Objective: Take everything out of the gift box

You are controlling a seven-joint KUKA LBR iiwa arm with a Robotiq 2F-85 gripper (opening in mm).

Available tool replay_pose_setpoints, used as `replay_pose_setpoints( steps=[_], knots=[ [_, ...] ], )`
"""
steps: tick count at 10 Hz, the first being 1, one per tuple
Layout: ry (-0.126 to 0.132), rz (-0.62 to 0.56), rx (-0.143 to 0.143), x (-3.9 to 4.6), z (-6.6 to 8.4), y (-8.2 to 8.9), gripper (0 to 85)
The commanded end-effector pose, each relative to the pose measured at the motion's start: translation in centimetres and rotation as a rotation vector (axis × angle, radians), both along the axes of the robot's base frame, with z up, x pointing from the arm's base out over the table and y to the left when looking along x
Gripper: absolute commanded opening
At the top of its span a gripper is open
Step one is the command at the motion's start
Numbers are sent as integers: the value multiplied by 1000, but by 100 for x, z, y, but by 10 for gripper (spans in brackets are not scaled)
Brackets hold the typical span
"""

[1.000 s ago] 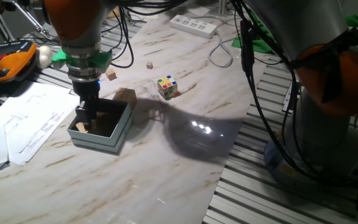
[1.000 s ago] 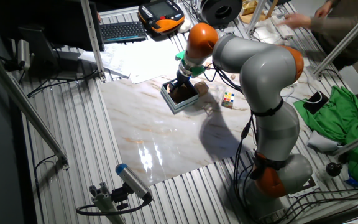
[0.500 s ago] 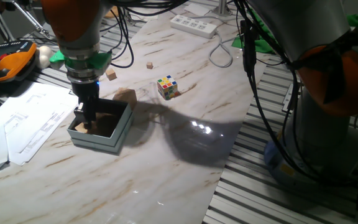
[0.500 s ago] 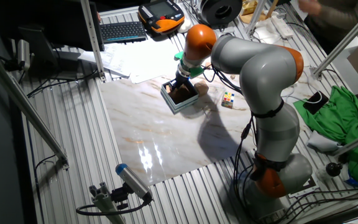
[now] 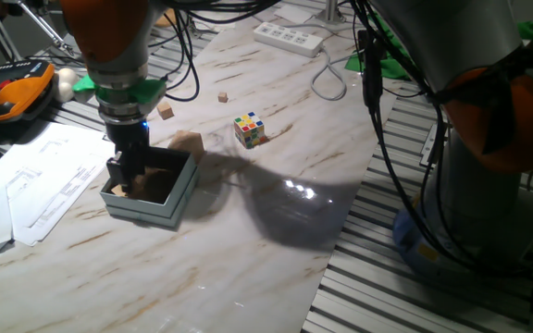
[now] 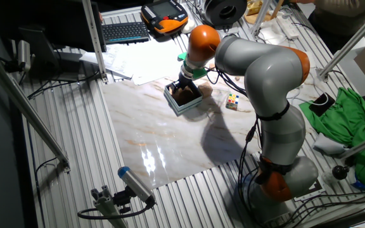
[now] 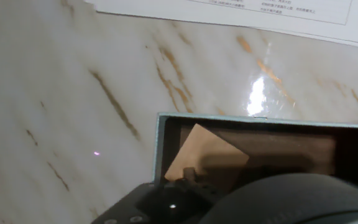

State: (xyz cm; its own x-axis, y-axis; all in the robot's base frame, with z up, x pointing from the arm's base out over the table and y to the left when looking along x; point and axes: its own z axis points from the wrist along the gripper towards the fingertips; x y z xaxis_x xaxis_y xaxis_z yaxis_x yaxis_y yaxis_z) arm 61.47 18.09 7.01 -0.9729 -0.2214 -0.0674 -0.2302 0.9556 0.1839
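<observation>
The grey-blue gift box (image 5: pixel 176 199) stands at the table's left, also in the other fixed view (image 6: pixel 181 109) and the hand view (image 7: pixel 160 134). My gripper (image 5: pixel 124 180) reaches down into its left part (image 6: pixel 181 90). One tan wooden block (image 7: pixel 207 155) lies inside, right at the gripper (image 5: pixel 118 191). The fingers are about half open. A second wooden block (image 5: pixel 188 141) sits on the table just behind the box. The multicoloured puzzle cube (image 5: pixel 248 129) sits further right (image 6: pixel 233 100).
White paper sheets (image 5: pixel 54 176) lie left of the box and show in the hand view (image 7: pixel 229 9). A small tan block (image 5: pixel 165 111) and a tiny tan cube (image 5: pixel 222 96) lie behind. A power strip (image 5: pixel 290 37) and cables are at the back; an orange pendant (image 5: pixel 17 92) is far left.
My gripper is still inside the box, at the block in its left corner. The box and the things outside it have not moved.
</observation>
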Motion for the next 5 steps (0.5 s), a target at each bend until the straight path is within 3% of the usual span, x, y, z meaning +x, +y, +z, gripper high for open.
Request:
replay_pose_setpoints(
  steps=[1, 4, 5],
  knots=[
    [3, -34, 3, 5, -4, -1, 680],
    [10, -152, -3, 1, -7, 26, 680],
    [14, -189, -2, -1, -19, 41, 510]
  ],
)
